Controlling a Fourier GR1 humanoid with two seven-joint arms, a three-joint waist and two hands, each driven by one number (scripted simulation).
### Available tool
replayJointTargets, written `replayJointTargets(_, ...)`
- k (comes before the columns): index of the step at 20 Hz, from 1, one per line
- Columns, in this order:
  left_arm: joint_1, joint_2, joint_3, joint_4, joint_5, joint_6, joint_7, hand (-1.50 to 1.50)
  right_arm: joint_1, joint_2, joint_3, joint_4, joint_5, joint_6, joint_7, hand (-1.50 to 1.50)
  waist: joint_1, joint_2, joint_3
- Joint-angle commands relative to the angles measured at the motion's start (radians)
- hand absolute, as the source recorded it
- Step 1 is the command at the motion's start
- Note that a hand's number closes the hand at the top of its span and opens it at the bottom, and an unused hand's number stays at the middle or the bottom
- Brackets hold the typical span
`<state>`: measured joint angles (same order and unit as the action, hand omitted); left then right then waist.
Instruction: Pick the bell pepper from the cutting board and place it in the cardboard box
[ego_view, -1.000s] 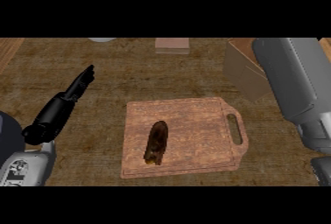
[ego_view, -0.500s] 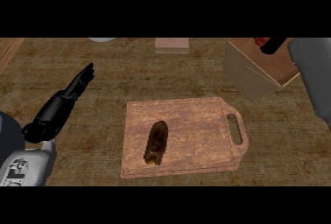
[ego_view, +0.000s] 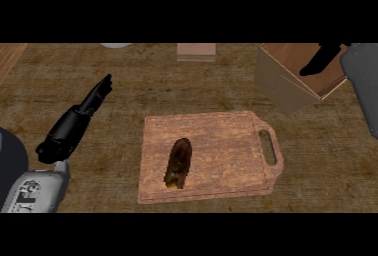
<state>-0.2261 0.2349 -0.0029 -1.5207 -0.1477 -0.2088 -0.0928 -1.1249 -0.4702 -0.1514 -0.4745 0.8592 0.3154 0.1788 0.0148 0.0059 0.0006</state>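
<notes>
Two hands, fingers released: left hand (ego_view: 72, 129) beside cutting board (ego_view: 221, 134); right hand (ego_view: 322, 60) over cardboard box (ego_view: 283, 88).

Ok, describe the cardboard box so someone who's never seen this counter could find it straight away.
Find the wooden cutting board in the middle of the counter, then look beyond its handle end toward the far right corner. The cardboard box stands there, open-topped, the right hand over its opening. It alone has tan walls rising above the counter.
</notes>
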Motion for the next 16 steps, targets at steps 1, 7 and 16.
replayJointTargets(1, 0.035, -0.005, -0.016, -0.014, -0.021, 0.005, -0.018, 0.0, 0.033, 0.013, -0.073, -0.041, -0.076, -0.104, -0.136, -1.5, 0.003, -0.001, 0.001)
replayJointTargets(7, 0.029, -0.015, -0.015, -0.017, -0.014, 0.011, -0.004, 0.0, -0.031, 0.057, -0.416, -0.109, -0.386, -0.298, -0.123, -1.5, -0.01, -0.007, 0.003)
replayJointTargets(16, -0.023, -0.01, 0.0, -0.003, -0.005, -0.006, 0.015, 0.0, 0.087, -0.052, -0.587, -0.007, -0.533, -0.364, -0.297, -1.5, 0.006, 0.007, 0.001)
